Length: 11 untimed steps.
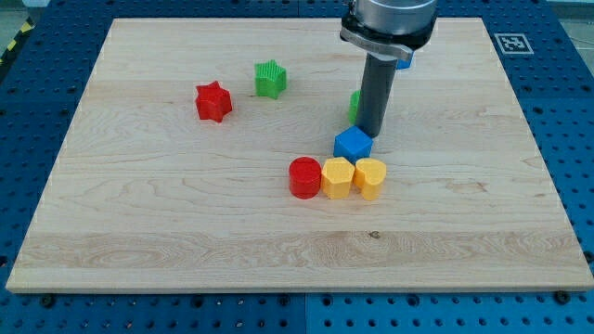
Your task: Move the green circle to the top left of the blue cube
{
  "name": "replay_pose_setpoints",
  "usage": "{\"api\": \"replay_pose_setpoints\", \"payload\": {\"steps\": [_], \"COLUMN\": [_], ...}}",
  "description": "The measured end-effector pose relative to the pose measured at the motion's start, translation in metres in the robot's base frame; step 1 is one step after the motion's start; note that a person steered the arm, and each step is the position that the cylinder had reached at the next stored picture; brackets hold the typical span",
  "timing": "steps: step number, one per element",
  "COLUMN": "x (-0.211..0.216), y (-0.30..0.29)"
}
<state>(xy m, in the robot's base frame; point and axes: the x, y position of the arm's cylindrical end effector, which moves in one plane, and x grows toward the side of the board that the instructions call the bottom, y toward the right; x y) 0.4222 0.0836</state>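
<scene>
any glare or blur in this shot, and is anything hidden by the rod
Camera view: even light, no glare on the wooden board, all sharp; soft shadows under the red cylinder. The rod covers most of a green block; my tip sits just behind the blue cube.

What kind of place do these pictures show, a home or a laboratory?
Probably a robotics laboratory. A wooden board lies on a blue perforated bench, a printed marker tag sits at the board's corner, and my tip stands just behind the blue cube.
</scene>
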Motion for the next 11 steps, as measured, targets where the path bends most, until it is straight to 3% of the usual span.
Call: {"api": "replay_pose_setpoints", "payload": {"steps": [1, 3, 4, 6, 9, 11], "x": [-0.001, -0.007, -0.047, -0.05, -0.073, -0.037], "y": [-0.008, 0.041, 0.037, -0.011, -0.029, -0.029]}}
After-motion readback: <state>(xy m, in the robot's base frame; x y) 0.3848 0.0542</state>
